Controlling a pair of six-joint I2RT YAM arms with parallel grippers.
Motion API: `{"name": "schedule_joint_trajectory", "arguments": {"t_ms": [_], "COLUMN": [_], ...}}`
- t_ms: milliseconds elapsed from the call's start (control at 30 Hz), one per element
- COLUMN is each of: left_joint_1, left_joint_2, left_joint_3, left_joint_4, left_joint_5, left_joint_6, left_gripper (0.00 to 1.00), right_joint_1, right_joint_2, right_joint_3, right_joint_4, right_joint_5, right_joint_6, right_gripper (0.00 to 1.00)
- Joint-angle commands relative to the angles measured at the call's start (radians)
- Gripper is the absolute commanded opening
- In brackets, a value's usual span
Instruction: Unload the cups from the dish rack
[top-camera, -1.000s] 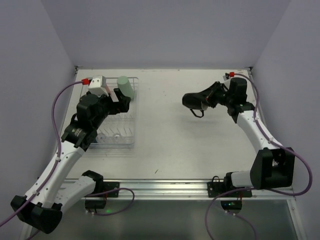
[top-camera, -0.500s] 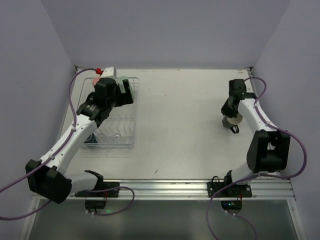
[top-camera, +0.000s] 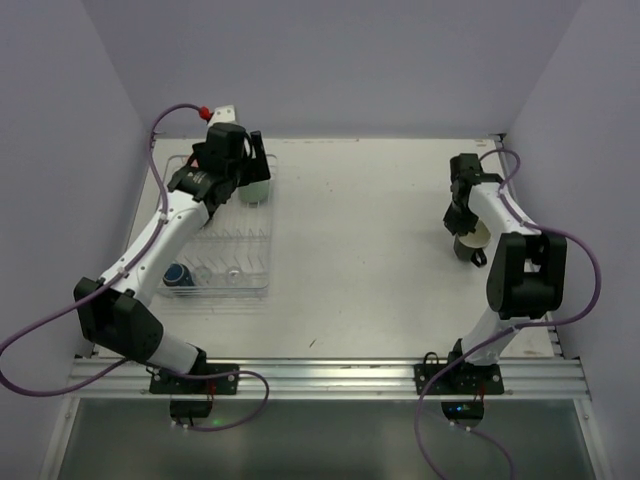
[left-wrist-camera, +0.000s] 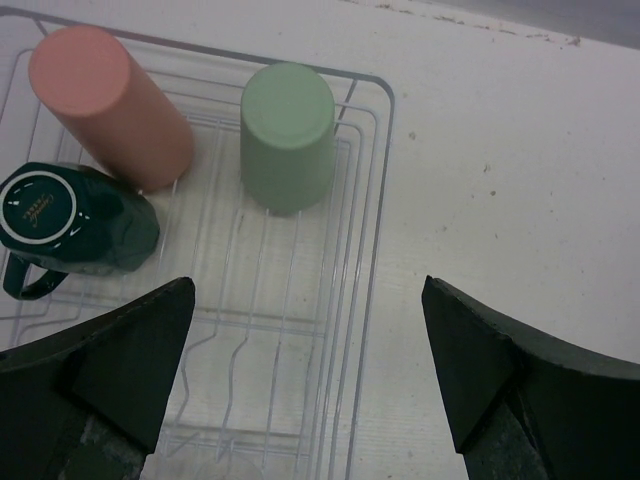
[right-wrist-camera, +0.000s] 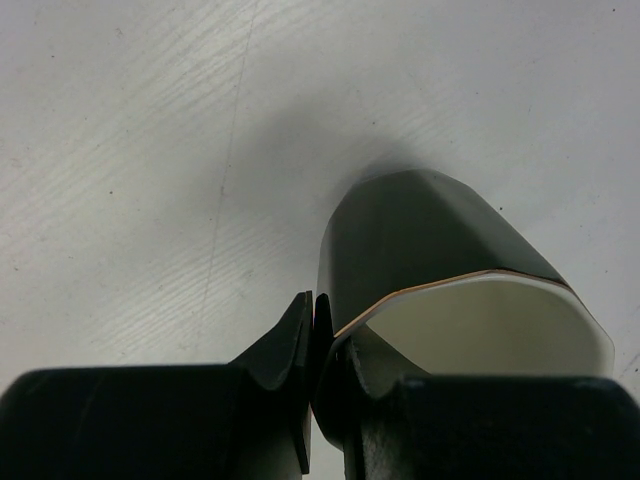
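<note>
Showing two steps of the unloading at once: a set-down on the right and an approach on the left. Your right gripper (right-wrist-camera: 313, 310) is pinched narrow on the rim wall of the black mug (right-wrist-camera: 420, 230), mouth toward the wrist camera, low over the bare table (top-camera: 360, 240) at the right side, well apart from the dish rack (top-camera: 240, 245). Whether the mug's base touches the table cannot be told, so lower until it is seated before you part the fingers, then lift straight off the rim.

Your left gripper (left-wrist-camera: 308, 300) hangs with its fingers spread wide and holding nothing, above the far end of the rack. Below it stand the mint-green cup (left-wrist-camera: 287, 135) and the salmon-pink cup (left-wrist-camera: 110, 105), both bottom-up and leaning, with the dark teal mug (left-wrist-camera: 75, 220) on its side just beside the pink one. A further dark cup (top-camera: 178, 275) lies at the near left corner.

Mint-green looks the likely next pick, nearest the gap between the fingers. You would need to move forward, centre the cup between them, descend clear of the wire side, and close on its wall.
</note>
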Motion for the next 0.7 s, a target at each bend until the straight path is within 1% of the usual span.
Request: {"name": "schedule_joint_trajectory", "arguments": {"t_ms": [0,200,333,500,600,667], "left_joint_1": [-0.002,0.015,0.055,0.066,0.076,0.086], "left_joint_2": [0.019,0.107,0.167,0.254,0.302,0.349], "left_joint_3": [0.074,0.143,0.160,0.235,0.290,0.339], "left_joint_4": [-0.031,-0.055,-0.055,-0.086,-0.101,-0.114], "left_joint_5": [-0.052,-0.037,0.037,-0.009,-0.025,-0.017], "left_joint_6": [0.006,0.052,0.049,0.047,0.055,0.064], "left_gripper": [1.00,1.00,1.00,1.00,1.00,1.00], "right_joint_1": [0.004,0.006,0.004,0.006,0.004,0.004], "right_joint_2": [-0.013,-0.001,0.030,0.047,0.045,0.031], "right_joint_3": [0.040,0.040,0.047,0.049,0.047,0.044], "right_joint_4": [0.002,0.007,-0.002,-0.004,-0.002,0.008], "right_joint_5": [0.032,0.012,-0.001,-0.005,-0.013,-0.022], "right_joint_6": [-0.020,-0.027,-0.032,-0.032,-0.037,-0.041], "right_gripper": [0.00,0.00,0.01,0.06,0.11,0.18]}}
